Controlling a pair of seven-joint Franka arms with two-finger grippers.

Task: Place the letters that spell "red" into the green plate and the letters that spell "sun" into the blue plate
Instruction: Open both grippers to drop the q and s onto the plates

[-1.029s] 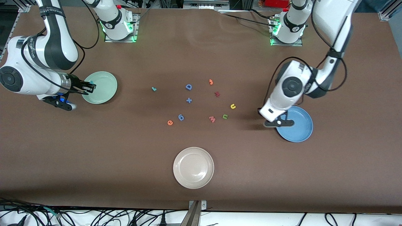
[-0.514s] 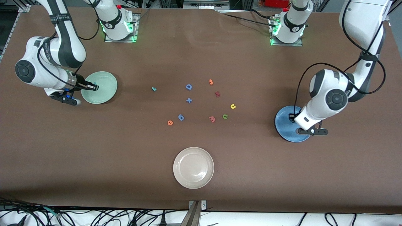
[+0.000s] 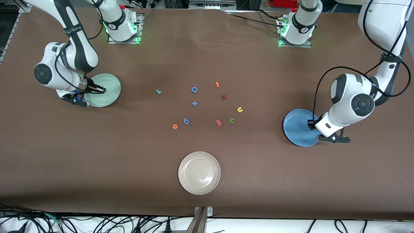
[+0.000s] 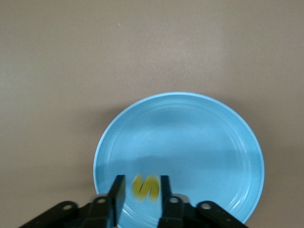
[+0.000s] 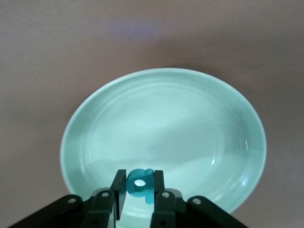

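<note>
Left wrist: yellow s [image 4: 145, 187] between jaws (blurred)

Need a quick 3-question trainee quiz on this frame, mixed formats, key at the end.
1. Pick one: the letter held in the right gripper over the green plate is A) orange, B) teal, C) yellow.
2. True or false: the off-white plate has a letter in it.
3. Fill in: the left gripper is over the ___ plate.

Key:
1. B, the teal d.
2. False, it holds nothing.
3. Blue: the blue plate, with the yellow s at the gripper.
</note>
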